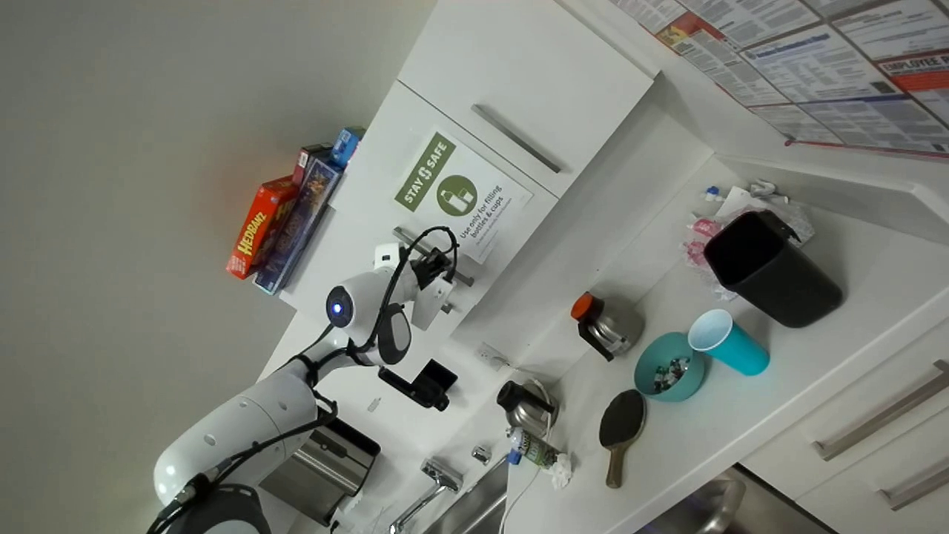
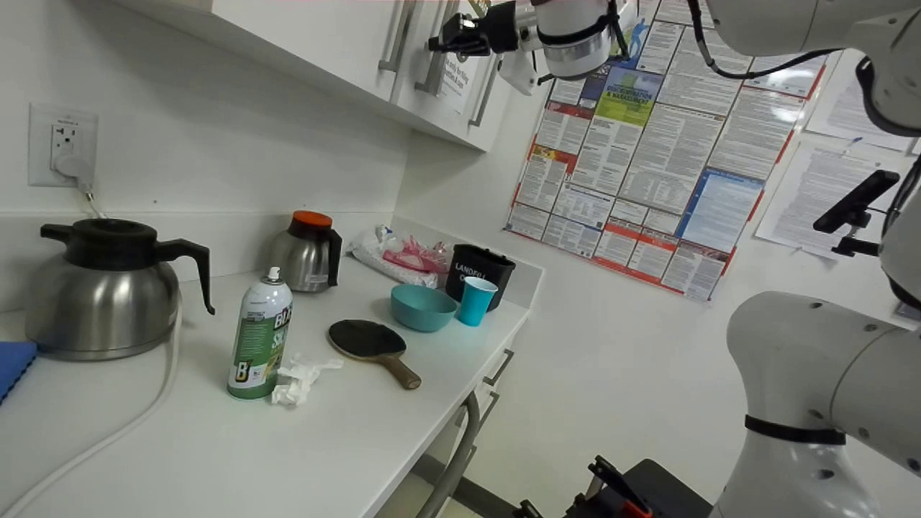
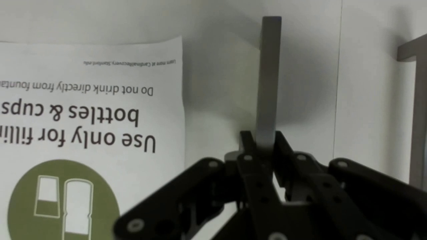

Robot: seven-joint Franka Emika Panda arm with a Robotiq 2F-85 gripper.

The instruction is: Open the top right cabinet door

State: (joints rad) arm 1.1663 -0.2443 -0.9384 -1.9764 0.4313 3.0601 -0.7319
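jaws were clamped around the silver bar handle (image 3: 268,86), partway along it. the top right cabinet door (image 3: 217,100) was placed just behind them, apparently unopened, with its notice (image 3: 93,136) beside the jaws. a slip was judged the main risk: should the silver bar handle be pulled straight rather than along the door's swing, it could be twisted free. by sideways drift, the neighbouring handle (image 3: 420,110), near the jaws' other side, could be knocked; by a jerk, the boxed games (image 1: 300,219) above the jaws could be shaken loose.
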